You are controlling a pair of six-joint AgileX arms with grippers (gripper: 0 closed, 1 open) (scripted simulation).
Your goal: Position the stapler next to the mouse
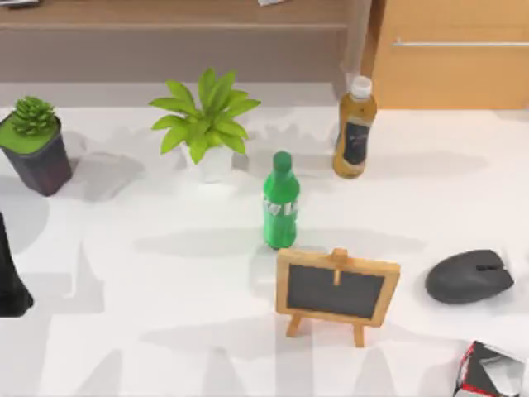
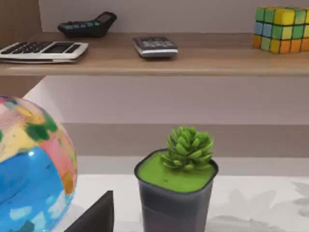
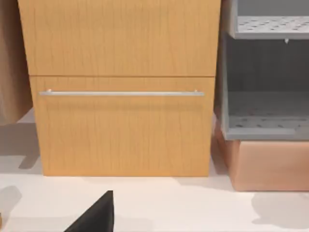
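The mouse (image 1: 469, 277), a dark grey oval, lies on the white table (image 1: 165, 331) near the right edge. A red, white and black object (image 1: 493, 370) that looks like the stapler sits at the front right corner, partly cut by the picture's edge, a short way in front of the mouse. My left arm (image 1: 10, 281) is parked at the table's left edge. A dark part of my left gripper (image 2: 94, 217) shows in the left wrist view. A like part of my right gripper (image 3: 96, 215) shows in the right wrist view, facing a wooden cabinet.
A small chalkboard easel (image 1: 336, 288) stands left of the mouse, with a green bottle (image 1: 281, 201) behind it. At the back are a yellow bottle (image 1: 355, 128), a leafy plant (image 1: 207, 116) and a potted succulent (image 1: 35, 142). A globe (image 2: 29, 169) is near the left wrist.
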